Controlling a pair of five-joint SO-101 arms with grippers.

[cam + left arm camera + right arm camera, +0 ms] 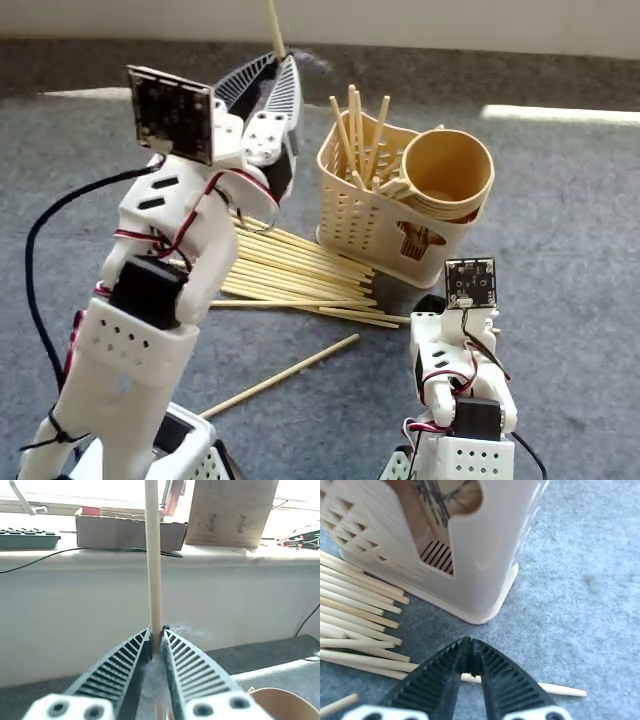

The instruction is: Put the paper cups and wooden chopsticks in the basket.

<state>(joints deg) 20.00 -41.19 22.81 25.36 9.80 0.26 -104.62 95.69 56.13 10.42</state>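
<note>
We judge the main risk to be the upright chopstick (152,555) slipping or swinging in the left jaws, which pinch it only at their tips, raised near the basket (350,215). Let go off-line, it could hit the rim and fall back onto the carpet (560,260). The left jaws are nearly closed, clamped on that stick, while the right jaws are closed on nothing, low over a loose chopstick (560,690) beside the basket, where the paper cups (447,170) sit.

The chopstick (152,555) in the left tool (156,630) runs off the upper edge. Beside the basket (370,215), the left arm (170,250) hides part of the chopstick pile (300,275).
</note>
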